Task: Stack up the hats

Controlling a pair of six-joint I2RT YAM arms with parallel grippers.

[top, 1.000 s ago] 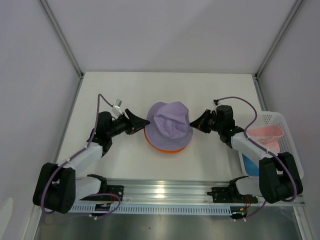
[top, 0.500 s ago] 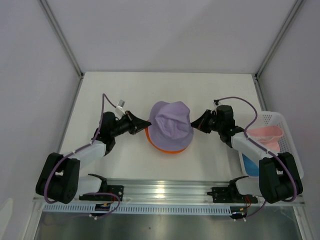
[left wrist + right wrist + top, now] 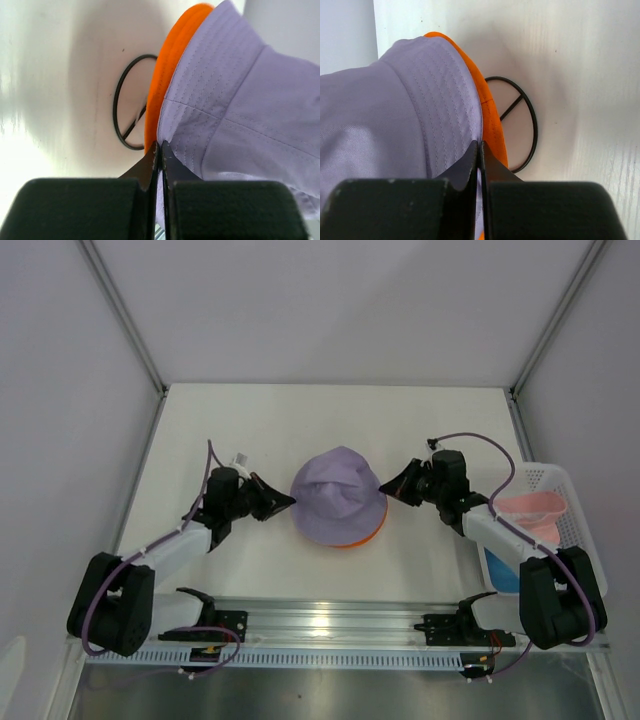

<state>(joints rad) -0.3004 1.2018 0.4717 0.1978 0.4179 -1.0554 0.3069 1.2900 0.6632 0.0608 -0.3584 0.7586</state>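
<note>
Left gripper (image 3: 159,147) is pinched shut on the brim of the pale purple hat (image 3: 338,498), at the hat's left edge in the top view. The right gripper (image 3: 479,146) is clamped the same way on the brim at the hat's right edge. At the right edge of the top view a white slotted basket (image 3: 548,474) holds the pink hat (image 3: 532,510), and the blue hat (image 3: 498,568) lies lower in the frame in the same basket. The pale purple hat sits near the middle of the table (image 3: 250,420), crown up and brim sloping down. Its outline is roughly round, with no clear long axis. It lies over the orange hat (image 3: 366,538), whose brim peeks out at the lower right. Beneath both hats, the wrist views show the black ring of a wire stand (image 3: 132,125) resting on the table.
</note>
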